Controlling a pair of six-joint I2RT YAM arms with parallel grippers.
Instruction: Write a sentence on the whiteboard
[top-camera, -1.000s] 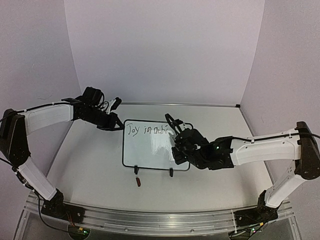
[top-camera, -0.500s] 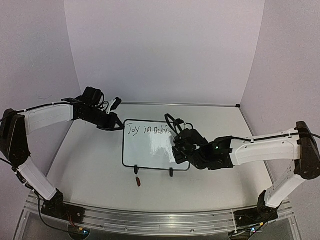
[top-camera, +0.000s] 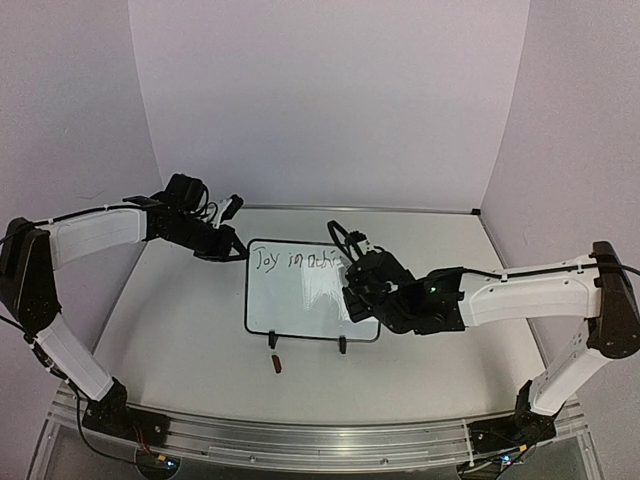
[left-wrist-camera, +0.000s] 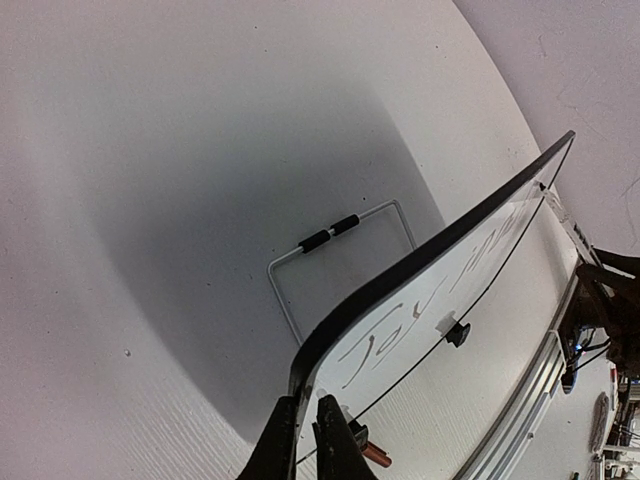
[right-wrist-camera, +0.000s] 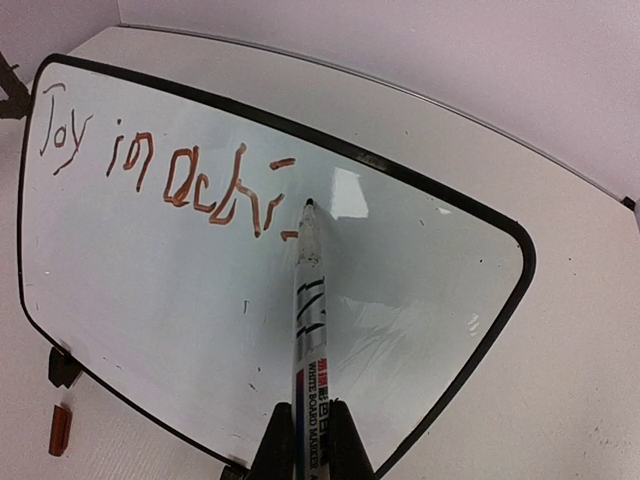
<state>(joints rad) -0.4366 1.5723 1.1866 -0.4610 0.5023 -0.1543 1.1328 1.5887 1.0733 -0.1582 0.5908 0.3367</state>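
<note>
Sideways the right gripper (right-wrist-camera: 312, 440) reaches, marker (right-wrist-camera: 308, 300) tip touching the whiteboard (right-wrist-camera: 150, 270).

We log the whiteboard (right-wrist-camera: 150, 290) face as glossy, smooth white, throwing bright glare patches. Its frame (left-wrist-camera: 430, 253) reads as thin black plastic with a slight sheen. The marker (right-wrist-camera: 308, 340) barrel looks like smooth white plastic with a printed label. The table (left-wrist-camera: 150, 200) is matt white and finely grained up close. The wire stand (left-wrist-camera: 330, 233) looks like thin white-coated metal with a black rubbery sleeve. The rail (top-camera: 320, 443) at the near edge is brushed, silvery metal. We note the left arm (top-camera: 95, 235) and right arm (top-camera: 530, 297) shells as smooth white plastic. The walls (top-camera: 330, 100) are matt.
</note>
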